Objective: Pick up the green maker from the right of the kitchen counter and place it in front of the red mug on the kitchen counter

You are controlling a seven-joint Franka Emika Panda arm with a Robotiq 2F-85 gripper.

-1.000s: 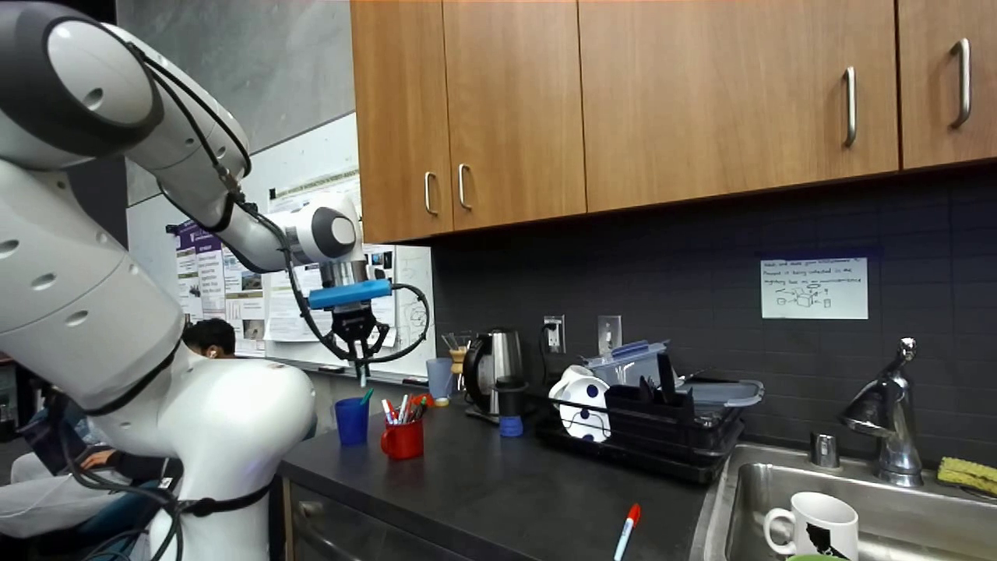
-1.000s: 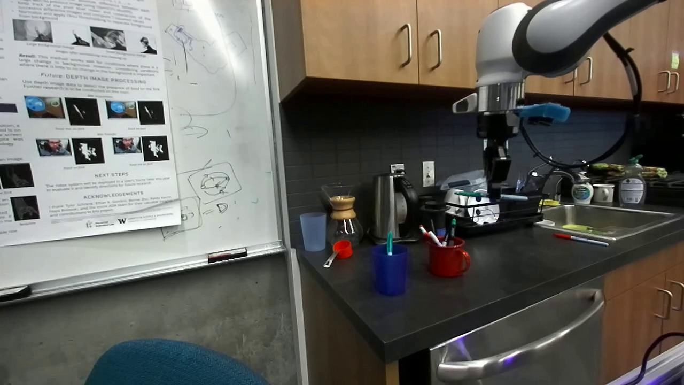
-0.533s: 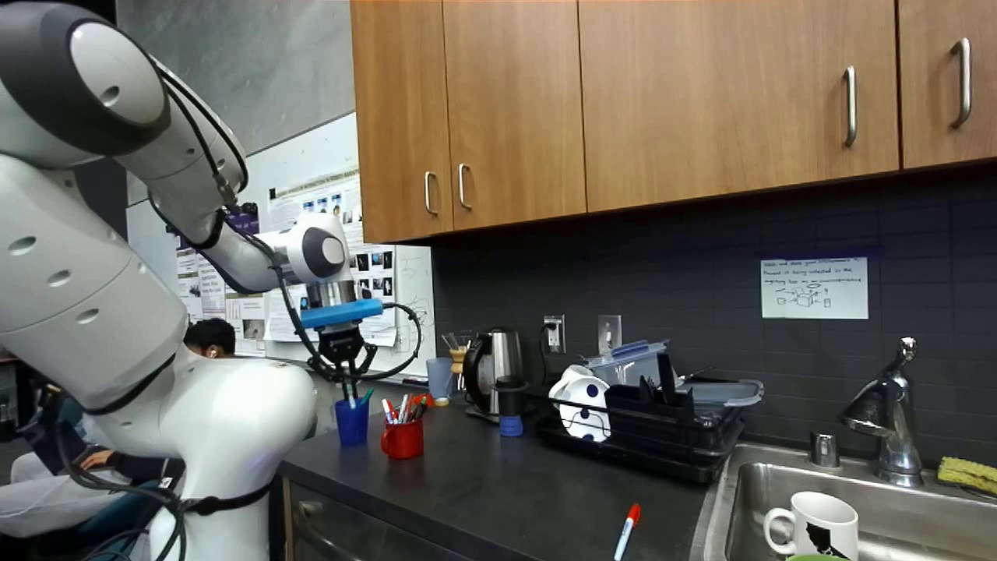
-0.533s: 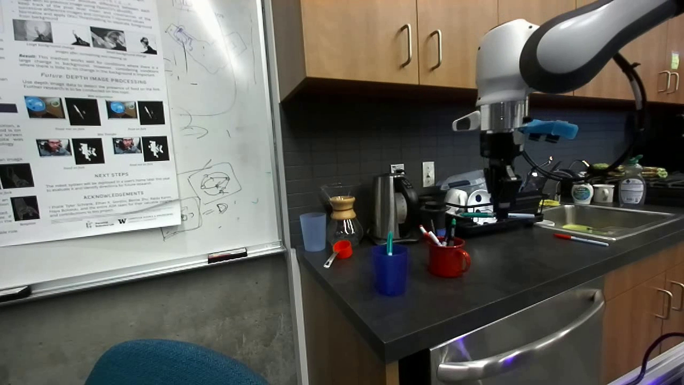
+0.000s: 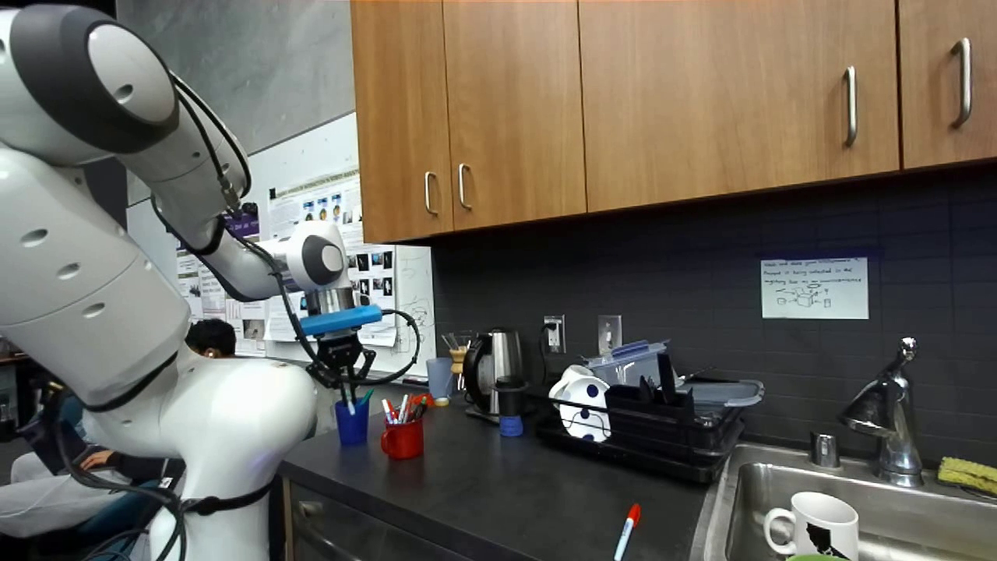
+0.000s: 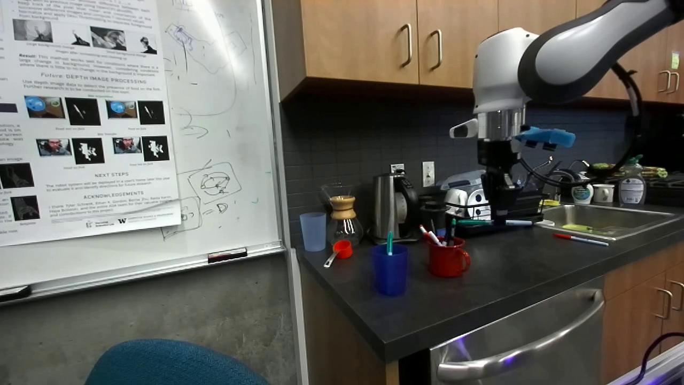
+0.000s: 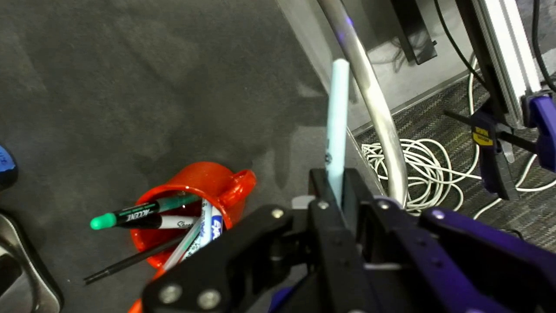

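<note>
i have my gripper point(image 7: 336, 184) clamped on the green marker point(image 7: 337, 117), in the air. near stands the red mug point(image 6: 446, 263), holding other markers point(image 7: 139, 212); just beside is the blue cup point(image 6: 390, 274). one red-capped marker point(image 5: 625, 536) lies on the counter point(image 6: 513, 267).

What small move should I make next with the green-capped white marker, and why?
I'd ease the green-capped white marker slightly straight down, jaws shut. The jaws grip it roughly level, off the handle side of the round red mug, but what looks like its shadow on the dark grey counter lies apart from it in the wrist view, so it probably isn't resting yet.
</note>
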